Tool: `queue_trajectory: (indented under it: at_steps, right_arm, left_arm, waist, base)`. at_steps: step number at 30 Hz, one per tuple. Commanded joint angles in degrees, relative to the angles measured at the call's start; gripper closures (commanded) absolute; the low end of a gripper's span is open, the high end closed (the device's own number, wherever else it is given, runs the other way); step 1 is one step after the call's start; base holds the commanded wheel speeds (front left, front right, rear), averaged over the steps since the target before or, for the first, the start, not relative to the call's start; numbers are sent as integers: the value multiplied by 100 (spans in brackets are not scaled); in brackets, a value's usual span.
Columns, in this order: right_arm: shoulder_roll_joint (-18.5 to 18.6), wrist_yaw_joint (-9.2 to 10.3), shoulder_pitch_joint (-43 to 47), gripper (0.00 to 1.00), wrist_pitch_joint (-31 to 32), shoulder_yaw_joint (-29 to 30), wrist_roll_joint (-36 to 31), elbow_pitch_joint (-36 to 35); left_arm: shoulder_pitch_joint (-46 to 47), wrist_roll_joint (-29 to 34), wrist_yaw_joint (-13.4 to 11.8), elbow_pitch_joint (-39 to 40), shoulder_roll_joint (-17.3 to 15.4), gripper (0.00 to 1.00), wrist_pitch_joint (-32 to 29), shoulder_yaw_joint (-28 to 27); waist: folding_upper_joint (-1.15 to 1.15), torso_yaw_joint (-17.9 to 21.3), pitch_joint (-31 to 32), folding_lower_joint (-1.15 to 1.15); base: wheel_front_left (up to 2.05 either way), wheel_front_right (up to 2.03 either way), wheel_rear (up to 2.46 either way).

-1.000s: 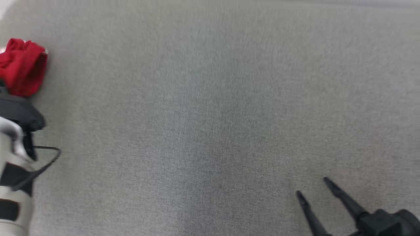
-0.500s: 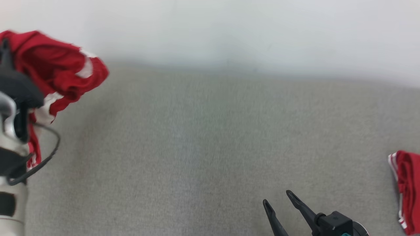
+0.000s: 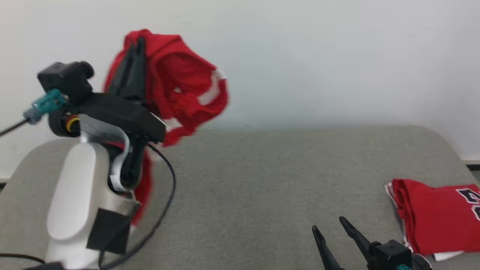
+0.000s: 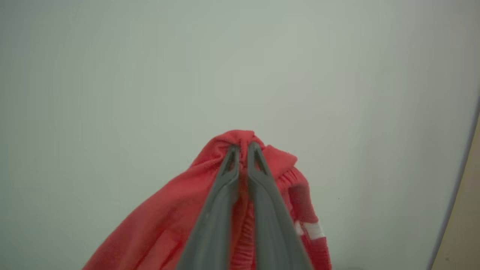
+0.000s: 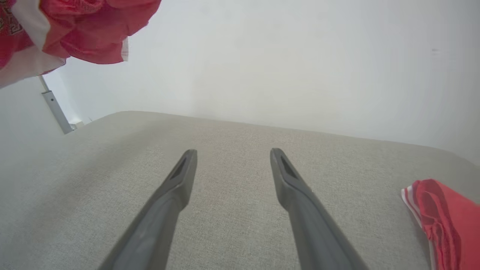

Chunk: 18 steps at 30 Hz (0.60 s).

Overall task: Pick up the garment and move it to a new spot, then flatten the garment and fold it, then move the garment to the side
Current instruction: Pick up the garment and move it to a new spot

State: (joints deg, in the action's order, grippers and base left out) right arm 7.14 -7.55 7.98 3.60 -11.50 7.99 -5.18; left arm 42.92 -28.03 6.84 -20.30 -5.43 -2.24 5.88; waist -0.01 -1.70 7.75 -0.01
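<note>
A red garment (image 3: pixel 180 82) with white trim hangs bunched in the air above the left of the grey table (image 3: pixel 262 180). My left gripper (image 3: pixel 135 43) is raised and shut on a fold of it; in the left wrist view the two fingers pinch the red cloth (image 4: pixel 168 225) at the gripper's tips (image 4: pixel 243 147). The same garment (image 5: pixel 75 30) shows at the top left of the right wrist view. My right gripper (image 3: pixel 330 224) stands open low over the table's near right, nothing between its fingers (image 5: pixel 180 176).
A second red garment (image 3: pixel 435 221) with white trim and dark lettering lies folded at the table's right edge, also seen as red cloth (image 5: pixel 446 221) in the right wrist view. A pale wall (image 3: pixel 337 56) rises behind the table. A metal post (image 5: pixel 56 108) stands at the far left.
The head camera has tilted up, bringing the wall and the folded garment into view. My left arm has lifted the red garment higher and rightward in the picture. The right gripper stays open.
</note>
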Motion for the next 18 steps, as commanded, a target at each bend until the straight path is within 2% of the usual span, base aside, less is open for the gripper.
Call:
queue_trajectory:
  at_steps: [1, 5, 9, 16, 18]
  right_arm:
    - [44, 14, -54, 0, 31, 4, 3, -48]
    - [99, 14, -80, 0, 81, 8, 40, -109]
    - [154, 14, -136, 0, 124, -63, 62, -149]
    - [187, 14, -267, 0, 100, -118, 85, -173]
    - [194, 14, -322, 0, 76, -140, 97, -167]
  left_arm:
    - [-213, -77, -28, 239, 87, 100, -63, 115]
    - [-628, -256, -201, 812, 204, 100, -47, 439]
    - [-1060, -547, -432, 1033, 250, 100, 177, 741]
    - [-1669, -1123, -627, 396, 249, 100, 806, 1387]
    - [-1774, -1204, -539, 51, 251, 100, 1012, 1531]
  waist:
    - [1, 681, 59, 1]
    - [1, 1054, -102, 1]
    - [1, 1402, -323, 1]
    - [1, 1933, -721, 1]
    - [1, 2044, -831, 1]
  base:
    - [0, 0, 0]
    - [0, 0, 0]
    - [0, 0, 0]
    - [0, 0, 0]
    - [0, 0, 0]
